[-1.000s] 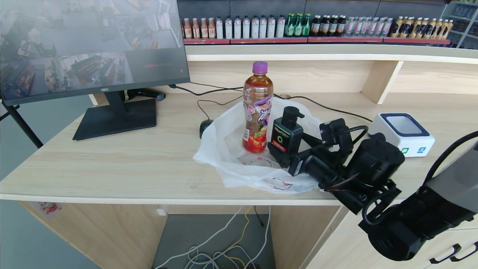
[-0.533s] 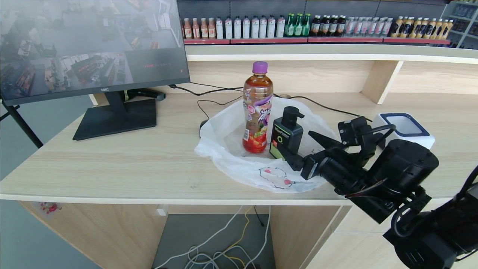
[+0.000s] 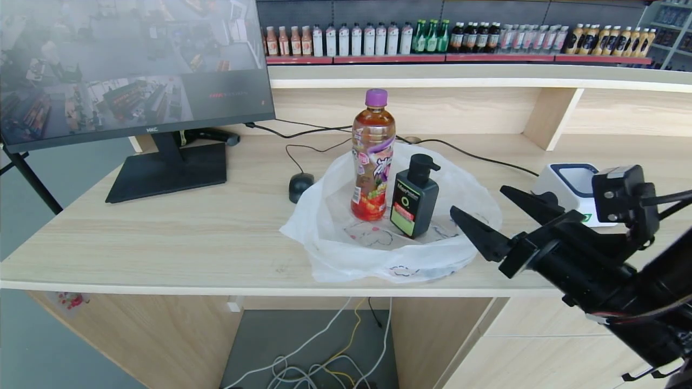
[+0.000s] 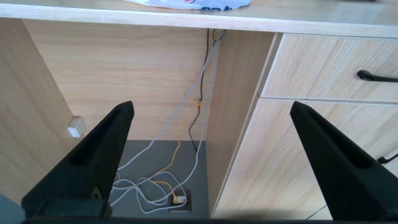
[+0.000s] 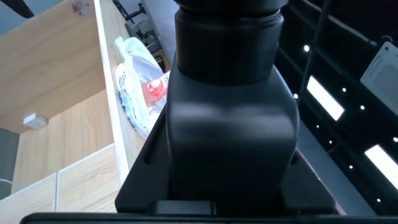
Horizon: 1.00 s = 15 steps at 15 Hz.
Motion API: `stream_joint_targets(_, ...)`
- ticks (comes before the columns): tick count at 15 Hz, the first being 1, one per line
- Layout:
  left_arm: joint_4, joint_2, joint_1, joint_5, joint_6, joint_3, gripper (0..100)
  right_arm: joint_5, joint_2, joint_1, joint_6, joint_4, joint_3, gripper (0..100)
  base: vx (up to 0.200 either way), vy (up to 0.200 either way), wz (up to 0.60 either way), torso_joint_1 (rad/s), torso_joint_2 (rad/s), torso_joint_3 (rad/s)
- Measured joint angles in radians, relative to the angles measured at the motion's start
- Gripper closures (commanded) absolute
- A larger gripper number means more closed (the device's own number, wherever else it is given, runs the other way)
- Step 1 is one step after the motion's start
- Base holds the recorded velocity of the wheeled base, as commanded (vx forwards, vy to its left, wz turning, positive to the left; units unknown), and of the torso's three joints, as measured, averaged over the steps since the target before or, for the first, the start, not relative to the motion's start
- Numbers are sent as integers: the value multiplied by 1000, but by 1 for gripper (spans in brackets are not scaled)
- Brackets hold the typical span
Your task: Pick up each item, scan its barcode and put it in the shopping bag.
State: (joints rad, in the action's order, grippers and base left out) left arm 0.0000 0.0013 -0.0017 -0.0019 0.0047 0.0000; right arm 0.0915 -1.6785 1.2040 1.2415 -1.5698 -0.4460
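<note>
A tea bottle with a purple cap [image 3: 373,156] and a dark pump bottle [image 3: 413,200] stand upright side by side on the opened white shopping bag [image 3: 335,237] at the middle of the counter. My right gripper [image 3: 478,199] hangs open just right of the bag, its fingertips a short way from the pump bottle and holding nothing. My left gripper [image 4: 211,109] is open and empty, low in front of the counter, facing the leg space under it; the shopping bag's edge [image 4: 186,4] shows above. In the right wrist view the bag [image 5: 134,93] shows with something red in it.
A white barcode scanner [image 3: 573,183] sits right of the bag, partly behind my right arm. A monitor [image 3: 135,65] stands at the left, with a mouse [image 3: 300,186] and cables near the bag. Drawers with a handle [image 4: 376,77] and loose cables lie under the counter.
My right gripper was shut on the pump bottle over the bag, let it go, and has drawn back to the right. The pump bottle now stands free on the bag.
</note>
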Motion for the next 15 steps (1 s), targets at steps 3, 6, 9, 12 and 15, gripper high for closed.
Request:
stream_joint_targets(3, 0, 0, 0, 0, 0, 0, 0, -3, 1, 0, -99, 0, -2, 100, 0, 0, 0, 0, 0, 0)
stream_joint_targets(6, 0, 0, 0, 0, 0, 0, 0, 7, 8, -13, -257, 0, 0, 100, 0, 0, 0, 0, 0, 0)
stream_joint_targets(9, 0, 0, 0, 0, 0, 0, 0, 49, 7, -71, -341, 0, 9, 100, 0, 0, 0, 0, 0, 0)
stream_joint_targets(12, 0, 0, 0, 0, 0, 0, 0, 81, 1, -167, -458, 0, 20, 100, 0, 0, 0, 0, 0, 0)
stream_joint_targets(15, 0, 0, 1, 0, 0, 0, 0, 81, -7, -250, -649, 0, 24, 100, 0, 0, 0, 0, 0, 0)
